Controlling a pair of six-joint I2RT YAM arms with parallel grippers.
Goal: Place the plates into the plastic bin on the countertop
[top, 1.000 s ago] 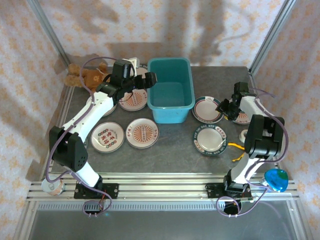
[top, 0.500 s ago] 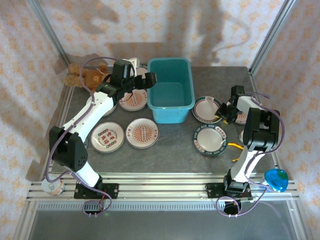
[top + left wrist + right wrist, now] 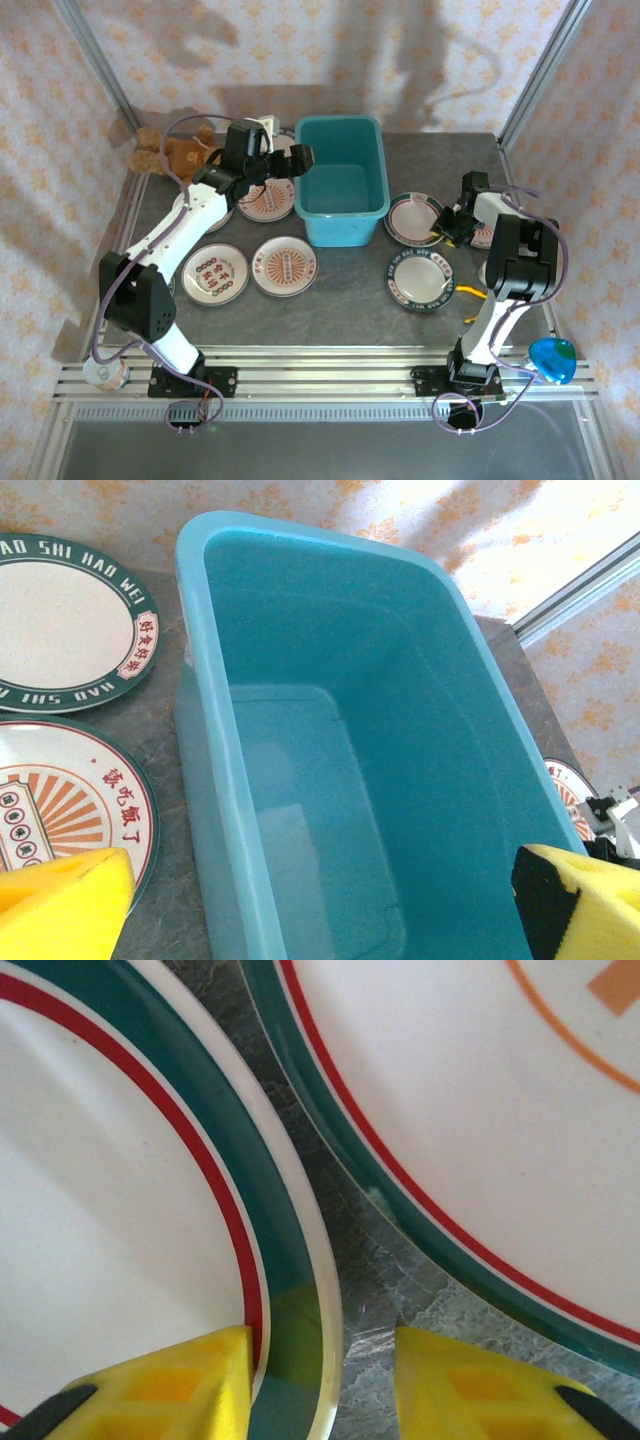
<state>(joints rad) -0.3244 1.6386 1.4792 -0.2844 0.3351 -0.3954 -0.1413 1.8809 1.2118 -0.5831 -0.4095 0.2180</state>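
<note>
Near the right edge of the surface (image 3: 350,300), the fingers of the right gripper (image 3: 320,1380) straddle the rim of a green-rimmed plate (image 3: 120,1210), one on the dish, one on bare stone, not yet pinching, apparently set to nip the thin edge. By the far edge the plastic bin (image 3: 200,710) stands empty, the left gripper (image 3: 320,880) poised over it, fingers spread wide, holding nothing.

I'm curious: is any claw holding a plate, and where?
Not yet. The right claw straddles the rim of one plate without pinching it; the left claw hangs open near the plastic bin.
</note>
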